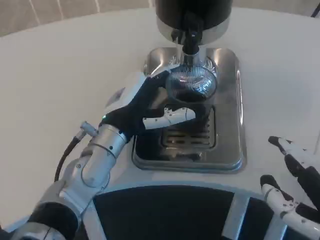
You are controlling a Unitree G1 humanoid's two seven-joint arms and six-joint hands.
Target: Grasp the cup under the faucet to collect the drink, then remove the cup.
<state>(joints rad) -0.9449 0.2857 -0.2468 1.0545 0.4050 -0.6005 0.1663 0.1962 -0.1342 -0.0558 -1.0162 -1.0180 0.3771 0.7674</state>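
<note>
The clear ribbed plastic cup (pixel 191 86), upright on the steel drip tray (pixel 227 155) beneath the black faucet (pixel 190 35), has the left hand (pixel 145 112) closing around it, while the right hand (pixel 292 192), fingers (pixel 287 147) released, is kept well apart above the tabletop (pixel 60 90).

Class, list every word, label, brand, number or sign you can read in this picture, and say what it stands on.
None: no readable text on the dispenser, the cup, the metal tray, the left hand or the right hand.
</note>
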